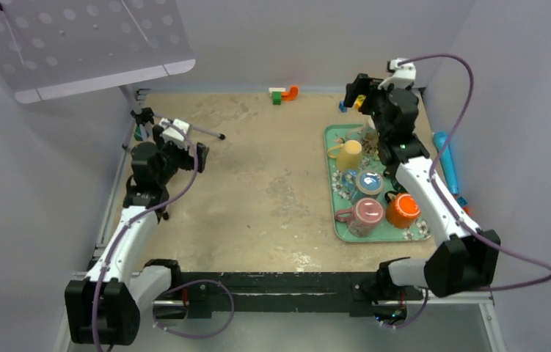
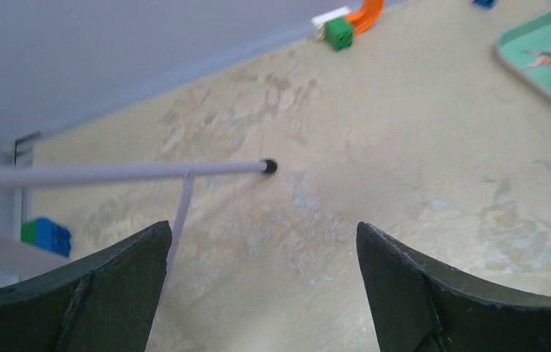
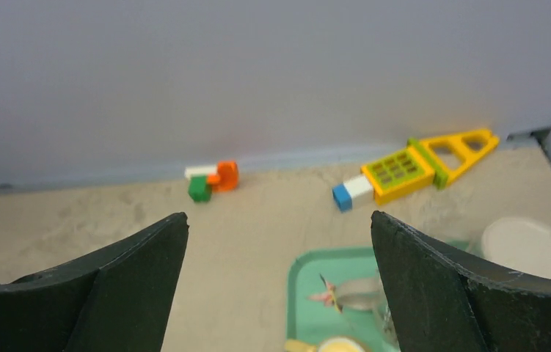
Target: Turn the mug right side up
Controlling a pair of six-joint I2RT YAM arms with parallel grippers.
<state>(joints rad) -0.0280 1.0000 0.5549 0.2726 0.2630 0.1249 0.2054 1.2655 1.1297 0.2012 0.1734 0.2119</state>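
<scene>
place: robot lab cell | evidence: plain grey walls, scuffed table, perforated panel, toy blocks

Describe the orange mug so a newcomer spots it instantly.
Find the mint-green rectangular tray on the right side of the beige table. The orange mug sits at its near right corner, beside the pink mug. It is the only orange mug there.

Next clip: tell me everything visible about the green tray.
The tray is mint green and rectangular, with rounded corners, a raised rim and small printed figures; it looks like plastic. It lies flat on the right side of the table and holds a yellow mug, blue mug, pink mug and orange mug. The right arm reaches over it.
</scene>
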